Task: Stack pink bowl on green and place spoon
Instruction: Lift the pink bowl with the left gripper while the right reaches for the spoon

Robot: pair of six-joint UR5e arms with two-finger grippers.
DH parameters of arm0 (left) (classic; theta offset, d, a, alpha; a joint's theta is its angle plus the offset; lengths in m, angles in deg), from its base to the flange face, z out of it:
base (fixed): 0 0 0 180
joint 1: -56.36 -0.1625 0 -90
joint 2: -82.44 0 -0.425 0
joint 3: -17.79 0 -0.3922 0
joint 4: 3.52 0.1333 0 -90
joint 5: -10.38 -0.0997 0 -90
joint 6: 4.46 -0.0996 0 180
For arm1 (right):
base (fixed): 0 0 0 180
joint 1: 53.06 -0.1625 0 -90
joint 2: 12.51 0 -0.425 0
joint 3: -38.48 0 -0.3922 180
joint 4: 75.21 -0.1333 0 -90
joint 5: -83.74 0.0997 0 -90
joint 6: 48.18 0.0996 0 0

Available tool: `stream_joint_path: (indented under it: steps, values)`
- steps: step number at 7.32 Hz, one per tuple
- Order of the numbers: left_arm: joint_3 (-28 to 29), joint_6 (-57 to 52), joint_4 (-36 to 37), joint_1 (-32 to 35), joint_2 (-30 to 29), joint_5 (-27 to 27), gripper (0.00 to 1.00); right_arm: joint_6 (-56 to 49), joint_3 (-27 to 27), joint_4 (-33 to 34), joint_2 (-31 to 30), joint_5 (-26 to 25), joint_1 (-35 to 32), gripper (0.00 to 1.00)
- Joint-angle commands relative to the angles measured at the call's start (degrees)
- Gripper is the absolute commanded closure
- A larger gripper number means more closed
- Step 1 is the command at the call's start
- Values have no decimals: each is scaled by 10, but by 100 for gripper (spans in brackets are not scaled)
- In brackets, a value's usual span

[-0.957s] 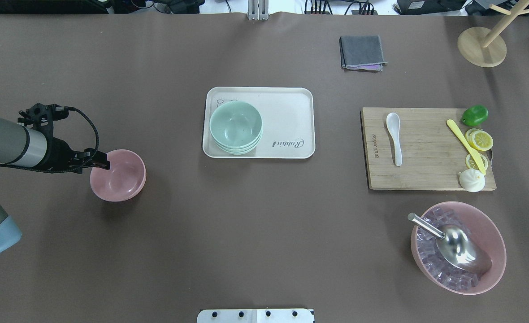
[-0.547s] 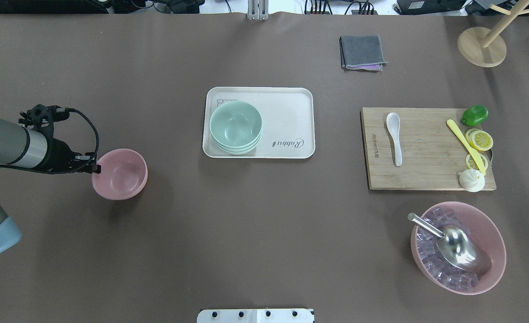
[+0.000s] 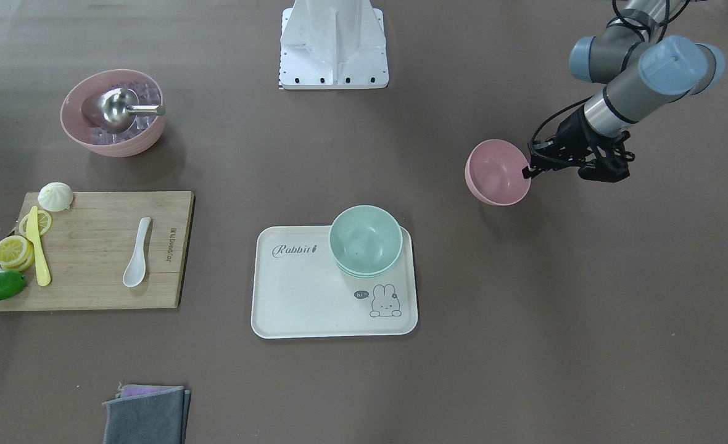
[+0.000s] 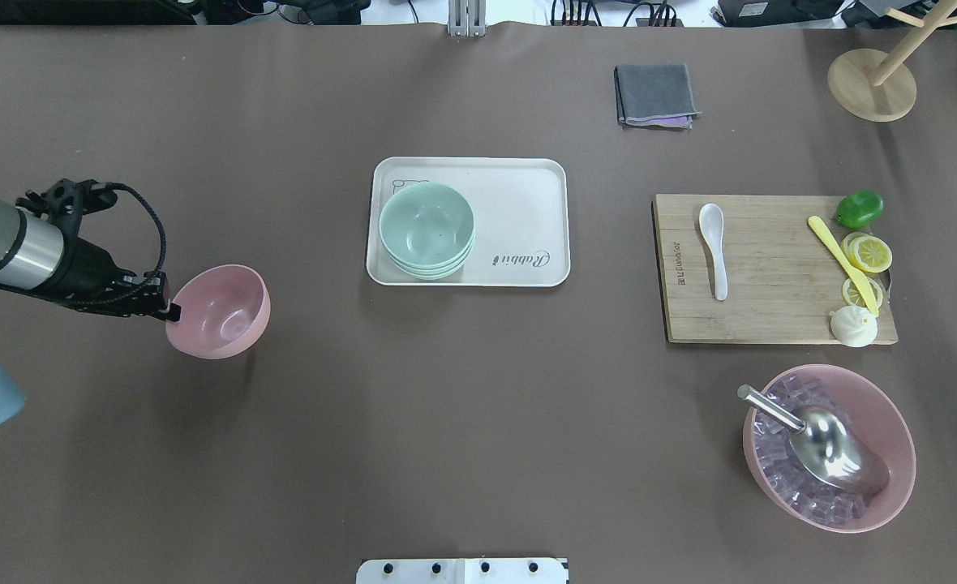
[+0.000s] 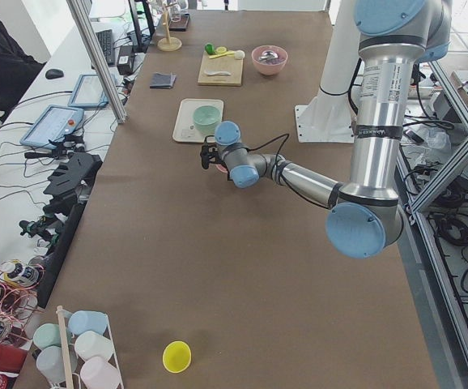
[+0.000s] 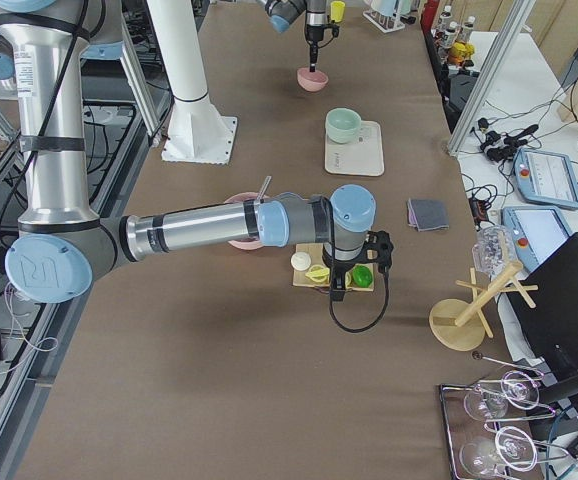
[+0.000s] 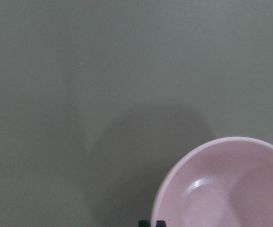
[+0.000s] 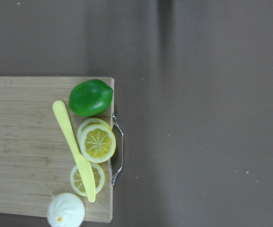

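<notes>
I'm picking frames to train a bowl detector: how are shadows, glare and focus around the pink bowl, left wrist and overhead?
Left wrist view: pink bowl cropped at lower right, slightly soft, one small highlight inside, broad diffuse shadow on the table beside it. Overhead view: sharp, evenly lit, faint shadow near the bowl; glare only on the steel scoop.

The green bowl (image 6: 343, 124) sits on the tray (image 6: 357, 158), pink bowl (image 6: 312, 80) beyond.
</notes>
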Motion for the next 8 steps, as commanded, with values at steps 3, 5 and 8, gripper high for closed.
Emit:
stream_joint_path:
  steps: [3,5,8]
  values:
    - [-17,7,160,108,-137,103,100,258,14,-7,138,-46,164,0]
    - [-20,9,273,120,-221,100,100,324,5,-20,166,-156,282,0]
    - [-15,10,277,115,-236,93,100,380,-72,-166,163,-202,349,2]
